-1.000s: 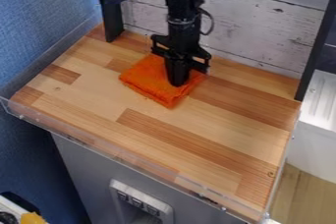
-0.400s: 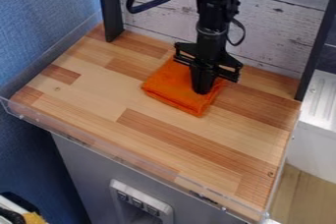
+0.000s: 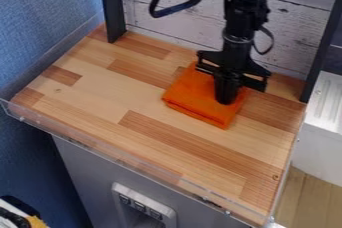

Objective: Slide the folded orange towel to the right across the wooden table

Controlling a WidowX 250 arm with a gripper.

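The black gripper point(image 3: 226, 97) points down onto a folded orange cloth point(image 3: 194, 93) at the back right of the wooden work surface. Its fingertips are together and shut on the cloth, near the cloth's right side; the exact pinch is hidden behind them. The cloth lies flat on the wood in a rough square, with one corner toward the front edge.
The wooden surface point(image 3: 100, 92) spreads left and forward of the cloth. A clear low rim point(image 3: 133, 164) runs along its front. Black posts stand at the back left point(image 3: 111, 7) and right point(image 3: 323, 47), with a whitewashed plank wall point(image 3: 160, 2) behind.
The gripper has travelled right and slightly toward the front, and the orange cloth has slid along the surface with it.
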